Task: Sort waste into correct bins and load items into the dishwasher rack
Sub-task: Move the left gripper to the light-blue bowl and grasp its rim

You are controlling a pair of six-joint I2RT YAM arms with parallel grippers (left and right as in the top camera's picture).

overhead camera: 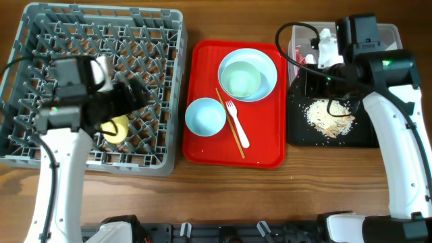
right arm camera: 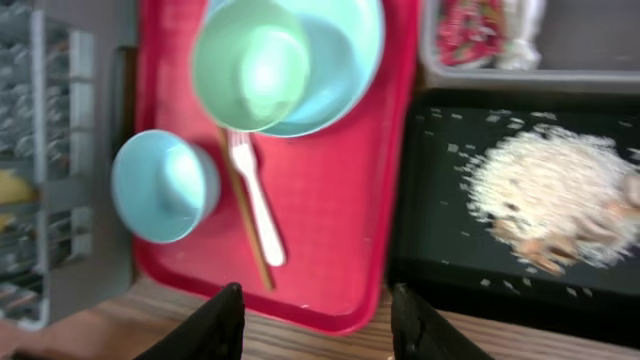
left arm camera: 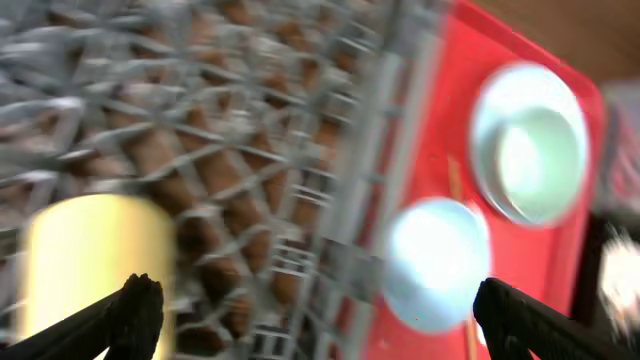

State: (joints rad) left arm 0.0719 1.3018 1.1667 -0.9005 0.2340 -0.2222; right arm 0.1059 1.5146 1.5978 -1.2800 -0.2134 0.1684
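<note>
Left fingers point(left arm camera: 130, 315) are spread wide over the large grey lattice dishwasher rack point(overhead camera: 155, 40), gripping nothing, and the small yellow cup point(overhead camera: 116, 128) sits down among the pegs just below them. On the flat red tray point(overhead camera: 263, 135) in the middle of the wooden tabletop point(overhead camera: 304, 196), a pale mint bowl point(overhead camera: 240, 79) rests on the round pale plate point(overhead camera: 266, 64). The 2nd pale bowl point(overhead camera: 204, 116) stands alone nearer the rack, with the white plastic fork point(overhead camera: 237, 128) and thin wooden chopsticks point(overhead camera: 228, 118) lying beside it. Over to the right: the right fingers point(right arm camera: 218, 325) are apart and empty. The whitish crumbly food scraps point(overhead camera: 329, 115) are heaped in the shallow black tray point(overhead camera: 300, 131), and the crumpled red-and-white snack wrapper point(right arm camera: 468, 25) lies inside the clear plastic tub point(overhead camera: 388, 34) behind it.
</note>
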